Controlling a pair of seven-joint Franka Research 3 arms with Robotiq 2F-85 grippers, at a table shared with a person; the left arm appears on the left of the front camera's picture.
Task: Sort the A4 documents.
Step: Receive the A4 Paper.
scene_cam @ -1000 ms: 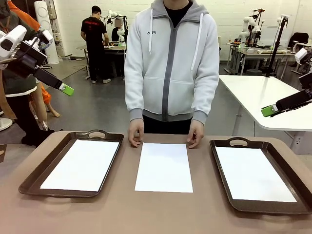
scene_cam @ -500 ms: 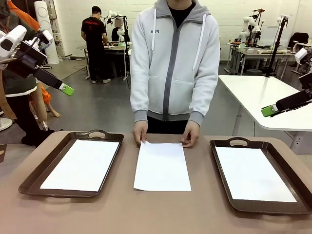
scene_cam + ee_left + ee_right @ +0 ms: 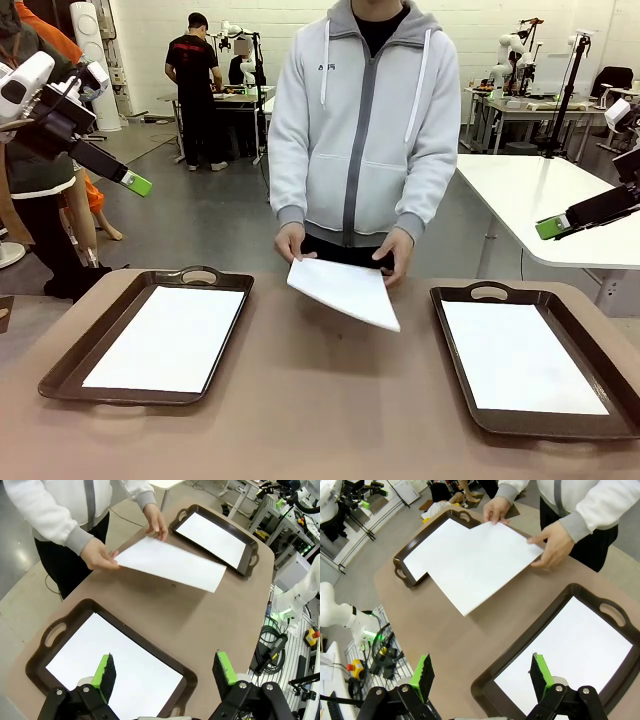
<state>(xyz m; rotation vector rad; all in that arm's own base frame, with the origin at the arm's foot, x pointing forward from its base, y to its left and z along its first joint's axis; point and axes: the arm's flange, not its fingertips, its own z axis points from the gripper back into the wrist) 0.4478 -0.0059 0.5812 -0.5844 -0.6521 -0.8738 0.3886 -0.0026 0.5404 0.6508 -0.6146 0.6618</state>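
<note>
Both hands [image 3: 290, 243] lift one sheet [image 3: 343, 290] clear of the table [image 3: 300, 430], between the two trays [image 3: 70, 360]. Left gripper [image 3: 165, 672] and right gripper [image 3: 480, 675] hang wide open, holding nothing. Risk, I'd say: limp paper sags and could slip at any handover.

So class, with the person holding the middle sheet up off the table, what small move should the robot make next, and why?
Probably wait. The person's hands hold the middle sheet off the table, both trays already hold a sheet, and the left gripper and right gripper hover open, well above.

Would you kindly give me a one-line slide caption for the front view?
Person lifts the middle A4 sheet with both hands, between two brown trays each holding a sheet.
</note>
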